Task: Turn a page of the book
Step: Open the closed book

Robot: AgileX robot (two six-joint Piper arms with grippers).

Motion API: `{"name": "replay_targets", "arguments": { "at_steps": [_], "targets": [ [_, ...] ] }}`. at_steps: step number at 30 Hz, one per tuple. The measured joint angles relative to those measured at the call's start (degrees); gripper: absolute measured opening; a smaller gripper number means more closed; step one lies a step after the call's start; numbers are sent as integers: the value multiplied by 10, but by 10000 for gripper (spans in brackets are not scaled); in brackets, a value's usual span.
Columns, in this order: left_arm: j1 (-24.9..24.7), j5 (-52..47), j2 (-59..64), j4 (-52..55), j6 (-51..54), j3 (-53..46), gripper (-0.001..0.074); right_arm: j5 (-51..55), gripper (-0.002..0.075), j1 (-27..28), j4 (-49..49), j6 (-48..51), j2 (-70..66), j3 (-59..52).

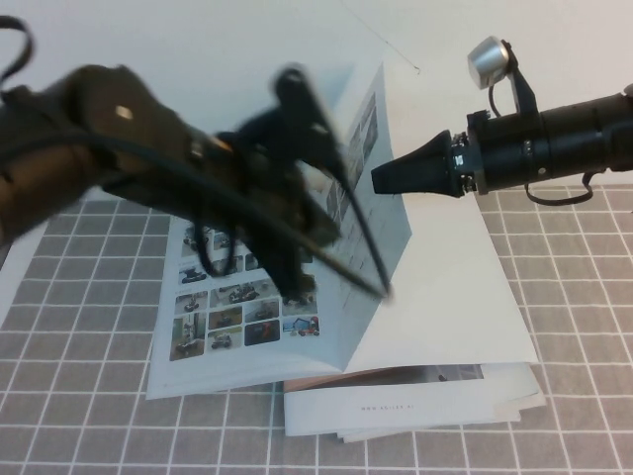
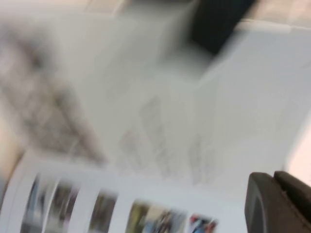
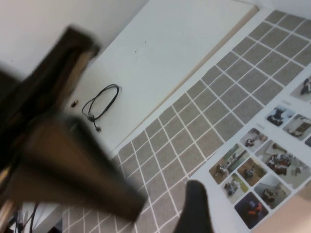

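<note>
The worktop [image 1: 79, 416], covered by a grey grid-patterned mat, carries the book [image 1: 237, 297], lying open at its middle. Beyond the book's far edge the surface turns plain white; on the book's near edge it overlaps a smaller stack of white sheets [image 1: 415, 401]. The page [image 1: 381, 178] stands lifted off the spine, tilted, its free edge uppermost. The left pincer [image 1: 297, 282] hangs blurred over the photo grid, just beside the page; it is pressed together. The right pincer [image 1: 381, 178], pressed together to a point, reaches in from the book's right side and meets the page's blank face.
</note>
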State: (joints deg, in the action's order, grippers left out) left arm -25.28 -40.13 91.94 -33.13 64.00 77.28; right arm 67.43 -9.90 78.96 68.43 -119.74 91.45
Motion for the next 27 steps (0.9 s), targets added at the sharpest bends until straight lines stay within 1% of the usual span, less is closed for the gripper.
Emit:
{"name": "replay_targets", "arguments": {
  "at_steps": [3,6,9,11,14,16,18,22,27],
  "targets": [
    [-79,10,-13,64,0,0,-4,1,520,-3,-2,-1,0,0],
    [-155,42,-6,115,-8,0,-4,1,520,-4,-2,-1,0,0],
    [-211,87,4,167,-31,0,-4,1,520,-5,-3,-1,0,0],
    [-233,112,13,200,-47,0,-4,1,520,-5,-5,-1,0,0],
    [-249,141,32,243,-74,0,-4,1,520,-5,-6,-1,0,0],
    [-250,151,46,275,-103,0,-4,2,520,-5,-7,-1,0,0],
    [-250,154,60,321,-156,0,-4,2,520,-5,-9,-2,0,0],
    [-250,151,85,463,-306,0,-4,3,520,-6,-10,-2,0,0],
    [-250,125,98,632,-532,0,-4,3,520,-6,-12,-10,0,3]
  ]
}}
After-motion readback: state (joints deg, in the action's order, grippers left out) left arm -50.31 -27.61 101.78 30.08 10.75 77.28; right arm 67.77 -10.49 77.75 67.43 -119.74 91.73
